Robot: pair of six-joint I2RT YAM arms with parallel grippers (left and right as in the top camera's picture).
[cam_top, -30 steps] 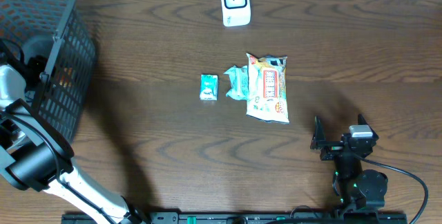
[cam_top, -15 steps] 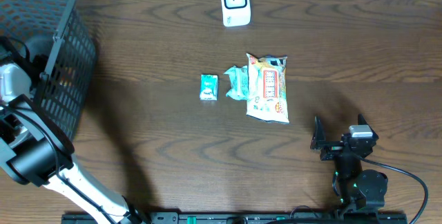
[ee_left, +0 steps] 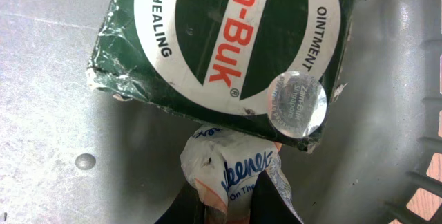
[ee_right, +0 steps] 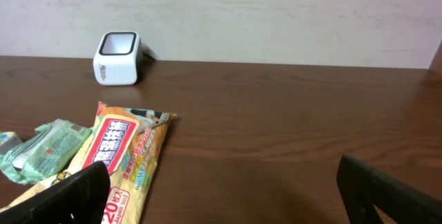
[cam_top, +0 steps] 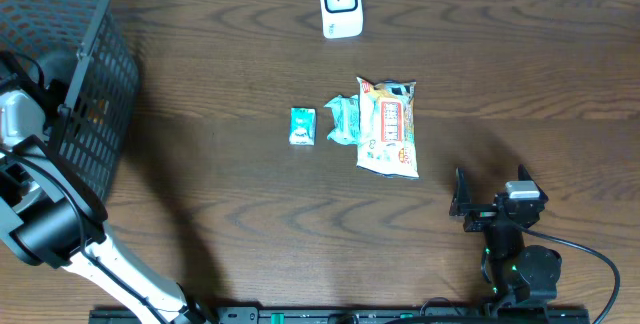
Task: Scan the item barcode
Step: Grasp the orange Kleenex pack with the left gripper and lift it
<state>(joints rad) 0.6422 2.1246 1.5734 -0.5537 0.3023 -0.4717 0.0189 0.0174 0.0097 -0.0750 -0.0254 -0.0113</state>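
In the left wrist view my left gripper (ee_left: 228, 209) is down inside the basket and shut on a white Kleenex tissue pack (ee_left: 235, 169), pinching its crumpled end. Just beyond it lies a dark green Zam-Buk ointment box (ee_left: 221, 44) on the basket's grey floor (ee_left: 55, 113). From overhead, the basket's mesh hides that gripper. The white barcode scanner (cam_top: 340, 4) stands at the table's far edge, also seen from the right wrist as the scanner (ee_right: 117, 58). My right gripper (cam_top: 460, 202) rests open near the front right, with nothing between its fingers (ee_right: 76, 196).
The black mesh basket (cam_top: 100, 74) fills the far left corner. Mid-table lie a small teal packet (cam_top: 302, 125), a green pack (cam_top: 343, 119) and a yellow wet-wipes pack (cam_top: 390, 127). The wipes pack (ee_right: 117, 155) lies ahead-left of the right gripper.
The left arm has shifted slightly at the basket and its jaws have closed on the tissue pack. The right arm and the items on the table have not moved.
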